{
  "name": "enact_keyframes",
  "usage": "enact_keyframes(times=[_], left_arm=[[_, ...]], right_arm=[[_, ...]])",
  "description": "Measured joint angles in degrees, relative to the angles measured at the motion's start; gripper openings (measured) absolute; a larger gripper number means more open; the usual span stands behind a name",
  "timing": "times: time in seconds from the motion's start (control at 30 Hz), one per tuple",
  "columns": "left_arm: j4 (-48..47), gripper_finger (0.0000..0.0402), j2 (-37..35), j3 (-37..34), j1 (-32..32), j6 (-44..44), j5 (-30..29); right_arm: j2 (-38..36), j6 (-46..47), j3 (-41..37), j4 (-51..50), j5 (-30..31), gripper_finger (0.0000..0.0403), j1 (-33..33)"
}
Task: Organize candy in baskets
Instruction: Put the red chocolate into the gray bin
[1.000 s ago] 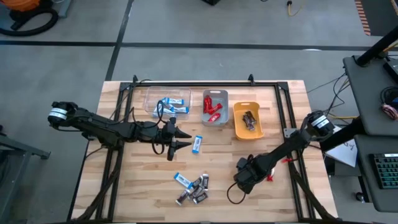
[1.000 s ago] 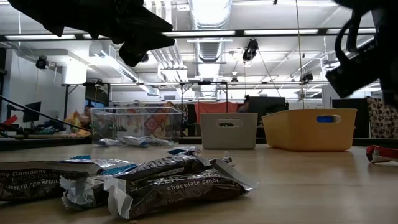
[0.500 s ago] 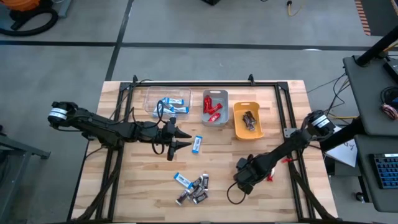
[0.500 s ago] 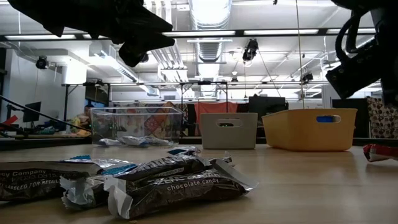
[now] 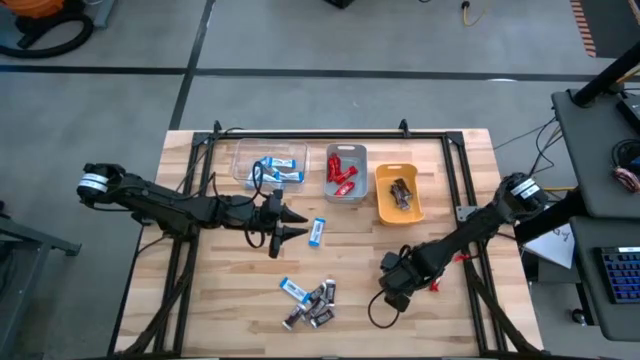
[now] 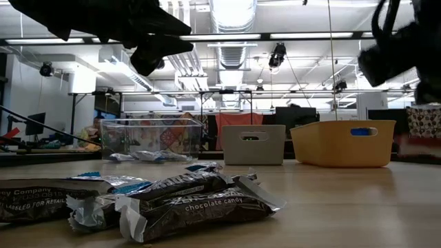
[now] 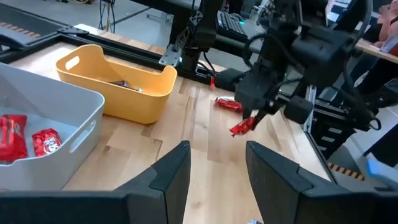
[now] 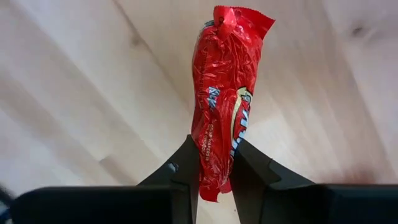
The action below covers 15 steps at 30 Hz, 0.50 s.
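My right gripper (image 5: 428, 284) is at the table's right near part, shut on a red candy (image 8: 225, 93). My left gripper (image 5: 298, 223) stands open at mid-table with nothing between its fingers (image 7: 217, 168). A blue-and-white candy (image 5: 318, 232) lies flat just to its right. A pile of candy (image 5: 310, 300) lies near the front edge and fills the foreground of the low view (image 6: 186, 200). Along the far side stand the clear basket (image 5: 268, 165), the grey basket (image 5: 346, 172) and the orange-yellow basket (image 5: 398, 193), each with candy inside. My right gripper pinches the red candy near one end (image 8: 214, 165) between its two fingers. The rest of the wrapper sticks out past the fingertips. The fingers come from above, pointing down. The candy (image 7: 242, 126) hangs tilted below them, clear of the table.
A second red candy (image 7: 229, 104) lies on the table near the right edge, beyond the held one. A black frame rail (image 5: 300, 135) runs around the table's far side and down both sides. Bare wood shows between the pile and the baskets.
My right gripper has gone up. The red candy, which lay on the table a second ago, is now lifted clear and hangs below the fingers.
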Motion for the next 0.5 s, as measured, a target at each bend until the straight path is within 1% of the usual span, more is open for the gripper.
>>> enact_keyframes(times=[0.17, 0.27, 0.37, 0.43, 0.5], left_arm=[[-0.1, 0.0139, 0.0, 0.0, -1.0, -0.7, 0.0], [-0.6, 0.0139, 0.0, 0.0, -2.2, -0.9, 0.0], [-1.3, 0.0139, 0.0, 0.0, -3.4, -1.3, -0.4], [-1.8, 0.0139, 0.0, 0.0, -4.2, -1.9, -2.6], [-2.7, 0.0139, 0.0, 0.0, -4.9, -2.8, -4.9]], right_arm=[[-6.3, -2.8, 0.0, 0.4, 7.0, 0.0062, -1.2], [-10.1, -6.6, 0.0, 0.6, 12.2, 0.0062, -2.9], [-13.5, -12.4, 0.0, 2.1, 18.3, 0.0062, -5.9], [-15.3, -17.6, 0.0, 3.8, 21.8, 0.0062, -8.5], [-16.6, -23.7, 0.0, 6.7, 24.0, 0.0062, -11.9]])
